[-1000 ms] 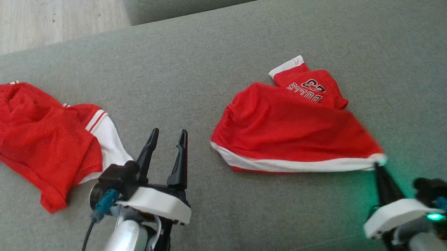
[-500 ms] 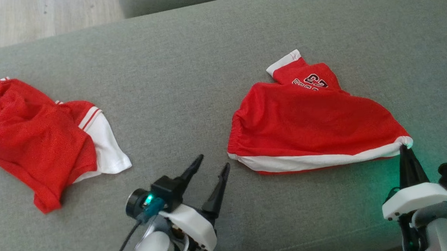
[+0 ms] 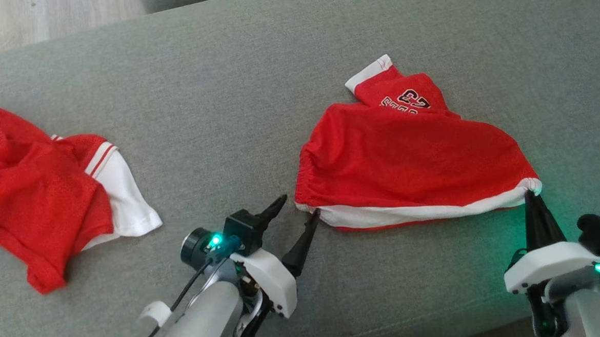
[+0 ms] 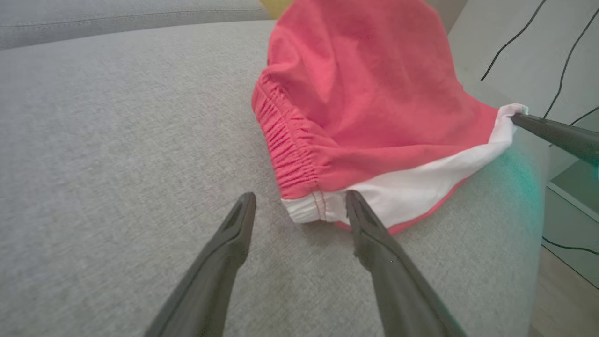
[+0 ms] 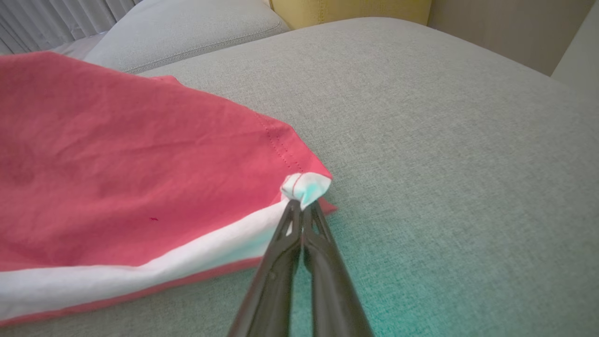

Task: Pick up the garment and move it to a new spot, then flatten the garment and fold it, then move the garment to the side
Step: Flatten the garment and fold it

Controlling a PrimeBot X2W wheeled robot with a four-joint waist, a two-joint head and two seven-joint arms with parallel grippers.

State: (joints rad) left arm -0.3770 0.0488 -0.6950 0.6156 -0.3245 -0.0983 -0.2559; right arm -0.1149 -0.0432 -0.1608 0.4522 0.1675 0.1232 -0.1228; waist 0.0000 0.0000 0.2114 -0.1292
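Observation:
The garment point(image 3: 407, 157) is a pair of red shorts with a white hem band and a printed number, lying spread on the grey sofa seat point(image 3: 234, 90). My right gripper point(image 3: 531, 196) is shut on the white right corner of its hem, and the right wrist view shows the pinched corner point(image 5: 305, 185) bunched at the right gripper point(image 5: 302, 206). My left gripper point(image 3: 300, 205) stands open at the hem's left corner, beside the elastic waistband point(image 4: 285, 145). In the left wrist view the corner point(image 4: 309, 208) lies just ahead of the left gripper point(image 4: 299, 196), between its fingertips, the right one overlapping its white edge.
A second red and white garment point(image 3: 34, 187) lies crumpled at the seat's far left. Wooden floor point(image 3: 40, 17) shows beyond the seat's back left. In the left wrist view the seat's edge drops to floor and black cables point(image 4: 561, 56) on the right.
My left gripper has travelled right, from between the two garments to the shorts' left hem corner, still open. The right gripper kept its hold on the corner. The head view shifted slightly.

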